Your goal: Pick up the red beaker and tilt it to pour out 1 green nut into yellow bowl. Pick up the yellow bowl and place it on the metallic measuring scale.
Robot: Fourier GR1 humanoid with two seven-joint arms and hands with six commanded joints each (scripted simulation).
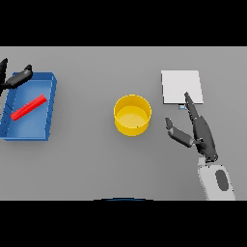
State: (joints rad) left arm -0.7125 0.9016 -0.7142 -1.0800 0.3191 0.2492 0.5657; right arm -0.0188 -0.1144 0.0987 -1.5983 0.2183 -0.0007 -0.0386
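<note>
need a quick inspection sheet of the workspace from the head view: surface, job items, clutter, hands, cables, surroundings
Surface: grey table, flat and plain.
Job's things: red beaker lying on its side in the blue tray at the left; yellow bowl upright at centre, no nut seen in it; metallic scale at the right, nothing on it.
Clutter: nothing seen beyond the tray.
Hands: left hand over the tray's far left corner, fingers straight; right hand open at the near side of the scale, holding nothing.
Cables: nothing seen.
Surroundings: nothing seen.
</note>
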